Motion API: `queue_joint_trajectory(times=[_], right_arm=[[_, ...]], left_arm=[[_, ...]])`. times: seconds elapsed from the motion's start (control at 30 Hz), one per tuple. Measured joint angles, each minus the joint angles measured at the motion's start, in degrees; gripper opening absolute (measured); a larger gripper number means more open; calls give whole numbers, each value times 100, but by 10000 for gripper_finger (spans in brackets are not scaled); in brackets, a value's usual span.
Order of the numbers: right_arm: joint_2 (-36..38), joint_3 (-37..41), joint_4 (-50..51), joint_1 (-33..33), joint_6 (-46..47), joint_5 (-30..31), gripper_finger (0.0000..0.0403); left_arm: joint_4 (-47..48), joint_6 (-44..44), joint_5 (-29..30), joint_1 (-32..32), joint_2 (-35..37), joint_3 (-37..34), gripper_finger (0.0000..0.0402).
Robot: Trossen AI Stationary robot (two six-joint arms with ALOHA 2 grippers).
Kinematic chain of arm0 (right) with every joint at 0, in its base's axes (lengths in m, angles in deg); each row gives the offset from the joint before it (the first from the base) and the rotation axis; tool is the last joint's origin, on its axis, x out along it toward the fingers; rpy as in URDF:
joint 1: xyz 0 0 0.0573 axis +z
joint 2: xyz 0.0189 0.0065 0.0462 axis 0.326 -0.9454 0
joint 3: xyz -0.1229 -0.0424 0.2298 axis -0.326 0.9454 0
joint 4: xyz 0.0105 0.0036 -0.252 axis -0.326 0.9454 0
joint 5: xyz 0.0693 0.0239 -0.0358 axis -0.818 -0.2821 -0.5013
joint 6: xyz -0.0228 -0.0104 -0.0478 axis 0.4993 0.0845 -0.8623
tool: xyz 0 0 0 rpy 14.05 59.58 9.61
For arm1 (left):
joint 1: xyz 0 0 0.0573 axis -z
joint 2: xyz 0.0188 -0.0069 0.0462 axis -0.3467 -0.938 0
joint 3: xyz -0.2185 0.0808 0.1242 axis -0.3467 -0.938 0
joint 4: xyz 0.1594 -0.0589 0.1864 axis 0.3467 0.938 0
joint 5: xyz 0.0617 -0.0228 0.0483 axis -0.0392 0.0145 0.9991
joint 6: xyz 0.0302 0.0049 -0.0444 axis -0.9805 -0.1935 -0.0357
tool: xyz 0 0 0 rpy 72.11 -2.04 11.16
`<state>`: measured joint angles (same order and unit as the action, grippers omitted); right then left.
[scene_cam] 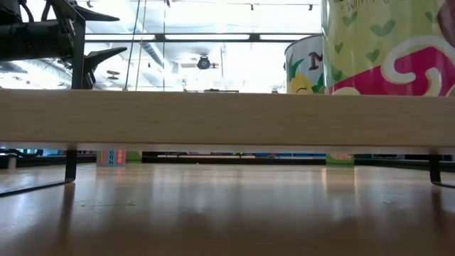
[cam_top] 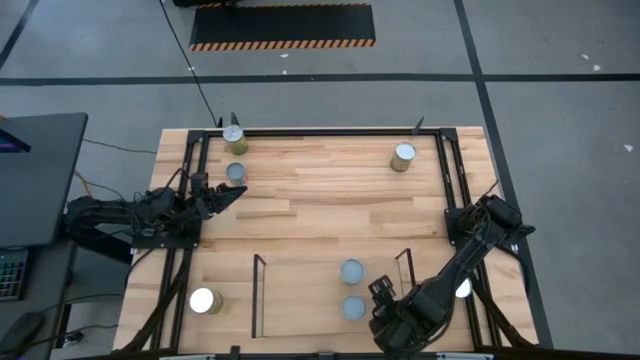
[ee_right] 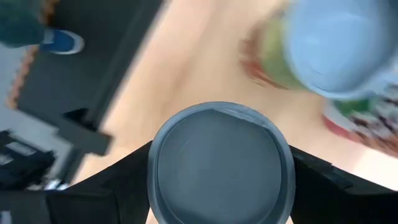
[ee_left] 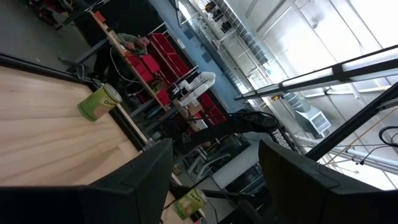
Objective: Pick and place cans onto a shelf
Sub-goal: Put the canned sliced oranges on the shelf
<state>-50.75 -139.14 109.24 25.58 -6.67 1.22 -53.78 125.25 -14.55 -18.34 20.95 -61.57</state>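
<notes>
In the high view, two grey-topped cans sit close together in the shelf [cam_top: 330,290]. Only the right wrist view shows a third can [ee_right: 221,165] clamped between the right gripper's [ee_right: 221,180] fingers. The left gripper's [cam_top: 232,194] fingers are spread apart beside another can [cam_top: 236,173] on the tabletop [cam_top: 320,190]

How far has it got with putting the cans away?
Two cans stand on the shelf. The right pincer grips a third can beside them. The left pincer hovers open by another can; several more remain outside the shelf.
</notes>
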Motion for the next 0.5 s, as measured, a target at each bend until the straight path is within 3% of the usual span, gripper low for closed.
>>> queue_joint_trajectory(times=[0.5], right_arm=[[-18,656,-627,-98,1578,141,300]], left_arm=[[-7,-2,-2,0,-1,-1,245]])
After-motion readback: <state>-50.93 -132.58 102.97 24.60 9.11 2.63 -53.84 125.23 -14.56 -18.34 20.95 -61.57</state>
